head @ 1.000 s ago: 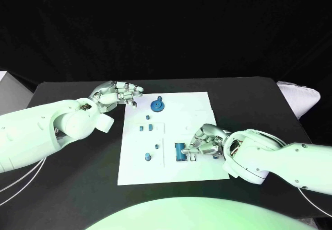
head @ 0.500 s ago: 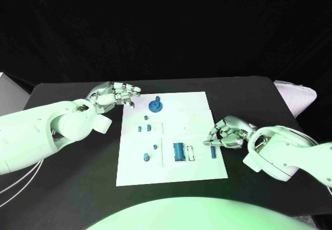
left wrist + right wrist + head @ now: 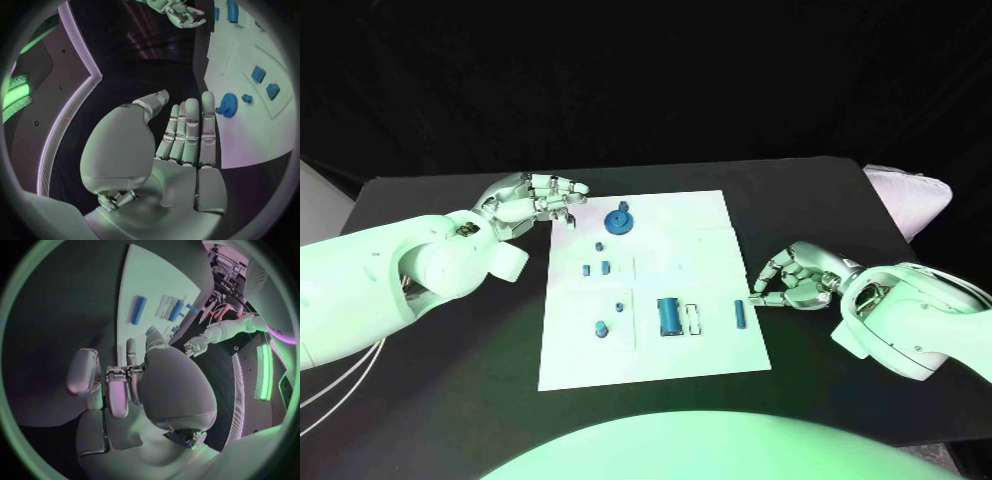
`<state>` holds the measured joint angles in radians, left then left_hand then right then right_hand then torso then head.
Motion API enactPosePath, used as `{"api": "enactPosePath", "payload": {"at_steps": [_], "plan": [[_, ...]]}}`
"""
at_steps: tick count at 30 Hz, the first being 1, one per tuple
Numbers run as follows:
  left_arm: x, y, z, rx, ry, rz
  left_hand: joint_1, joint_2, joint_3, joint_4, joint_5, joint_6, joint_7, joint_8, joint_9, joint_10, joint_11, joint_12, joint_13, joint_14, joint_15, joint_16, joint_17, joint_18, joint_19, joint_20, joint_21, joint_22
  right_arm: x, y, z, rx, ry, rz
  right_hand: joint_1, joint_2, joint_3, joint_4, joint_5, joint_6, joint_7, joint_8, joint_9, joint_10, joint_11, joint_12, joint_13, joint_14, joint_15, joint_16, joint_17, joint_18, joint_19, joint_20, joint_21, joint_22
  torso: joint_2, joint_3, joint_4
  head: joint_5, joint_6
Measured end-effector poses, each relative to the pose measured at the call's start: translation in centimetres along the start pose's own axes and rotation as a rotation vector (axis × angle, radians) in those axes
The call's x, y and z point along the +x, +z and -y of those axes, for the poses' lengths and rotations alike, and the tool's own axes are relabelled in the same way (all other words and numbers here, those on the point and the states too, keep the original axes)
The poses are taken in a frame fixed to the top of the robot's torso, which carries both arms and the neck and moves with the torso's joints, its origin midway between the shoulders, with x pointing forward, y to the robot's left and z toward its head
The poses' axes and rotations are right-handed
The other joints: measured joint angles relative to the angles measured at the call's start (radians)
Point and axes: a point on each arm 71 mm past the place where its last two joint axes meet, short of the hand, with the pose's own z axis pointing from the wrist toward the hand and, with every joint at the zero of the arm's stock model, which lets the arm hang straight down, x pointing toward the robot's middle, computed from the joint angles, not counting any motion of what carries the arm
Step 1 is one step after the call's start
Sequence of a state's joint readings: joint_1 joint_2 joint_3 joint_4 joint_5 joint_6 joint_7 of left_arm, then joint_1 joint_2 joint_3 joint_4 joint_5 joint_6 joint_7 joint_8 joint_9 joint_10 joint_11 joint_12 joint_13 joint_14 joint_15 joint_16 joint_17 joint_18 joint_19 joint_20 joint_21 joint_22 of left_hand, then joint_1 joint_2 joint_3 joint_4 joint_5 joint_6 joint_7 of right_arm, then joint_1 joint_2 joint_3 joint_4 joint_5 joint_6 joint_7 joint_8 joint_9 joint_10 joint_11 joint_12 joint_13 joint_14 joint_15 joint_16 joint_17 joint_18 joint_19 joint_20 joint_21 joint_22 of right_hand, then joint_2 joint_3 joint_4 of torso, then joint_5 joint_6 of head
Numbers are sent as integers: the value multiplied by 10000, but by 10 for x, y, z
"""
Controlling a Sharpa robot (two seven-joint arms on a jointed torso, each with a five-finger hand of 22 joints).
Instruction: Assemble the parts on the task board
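The white task board (image 3: 711, 225) lies in the middle of the black table. On it are a blue gear (image 3: 620, 218), several small blue pieces (image 3: 596, 268), a blue cylinder (image 3: 671, 317) and a blue bar (image 3: 740, 316) near its right edge. My left hand (image 3: 531, 200) hovers just left of the board's far corner, beside the gear (image 3: 226, 105). Its fingers (image 3: 187, 130) are stretched out and hold nothing. My right hand (image 3: 798, 278) is over the table just right of the board. Its fingers (image 3: 119, 390) are curled in, with nothing in them, a little away from the bar (image 3: 139, 310).
A pale padded object (image 3: 909, 192) lies at the table's right edge. Black table surface lies open to the left and right of the board and in front of it.
My right hand has drawn back to the right, off the board, and the blue bar now lies uncovered near the board's right edge. My left hand has barely shifted.
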<state>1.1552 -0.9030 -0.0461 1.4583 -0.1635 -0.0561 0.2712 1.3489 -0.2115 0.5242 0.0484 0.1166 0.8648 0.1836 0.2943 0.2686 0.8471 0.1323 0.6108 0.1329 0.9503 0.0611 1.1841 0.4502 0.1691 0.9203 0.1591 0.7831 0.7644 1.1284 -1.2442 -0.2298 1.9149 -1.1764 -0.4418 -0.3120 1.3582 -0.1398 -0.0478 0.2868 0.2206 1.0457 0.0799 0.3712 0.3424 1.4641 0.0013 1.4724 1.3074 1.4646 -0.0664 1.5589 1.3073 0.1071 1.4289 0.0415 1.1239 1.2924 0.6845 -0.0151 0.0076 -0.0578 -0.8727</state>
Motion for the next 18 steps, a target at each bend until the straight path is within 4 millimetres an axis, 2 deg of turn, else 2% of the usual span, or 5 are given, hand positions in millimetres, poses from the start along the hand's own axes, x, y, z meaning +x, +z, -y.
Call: {"api": "enactPosePath", "payload": {"at_steps": [12,18], "plan": [[0,-1,-1,-11,-9,1,0,0,-2,2,0,0,0,0,1,0,0,27,0,0,0,0,0,0,0,0,0,-3,33,7,-5,-16,-694,-616,-65,-65,-31,31,-39,0,0,44,12,0,0,-58,-1,0,0,0,8,0,0,0,0,-8,17,-6,28,13,0],[-1,-2,-1,-16,-7,19,0,0,-27,27,0,0,0,0,1,0,0,42,1,0,0,0,0,0,0,0,0,-14,38,11,-10,-102,-876,-602,-65,-65,-31,31,-39,97,-52,143,70,1,0,-58,8,0,0,0,8,1,-1,0,-13,-9,18,-6,28,51,0]]}}
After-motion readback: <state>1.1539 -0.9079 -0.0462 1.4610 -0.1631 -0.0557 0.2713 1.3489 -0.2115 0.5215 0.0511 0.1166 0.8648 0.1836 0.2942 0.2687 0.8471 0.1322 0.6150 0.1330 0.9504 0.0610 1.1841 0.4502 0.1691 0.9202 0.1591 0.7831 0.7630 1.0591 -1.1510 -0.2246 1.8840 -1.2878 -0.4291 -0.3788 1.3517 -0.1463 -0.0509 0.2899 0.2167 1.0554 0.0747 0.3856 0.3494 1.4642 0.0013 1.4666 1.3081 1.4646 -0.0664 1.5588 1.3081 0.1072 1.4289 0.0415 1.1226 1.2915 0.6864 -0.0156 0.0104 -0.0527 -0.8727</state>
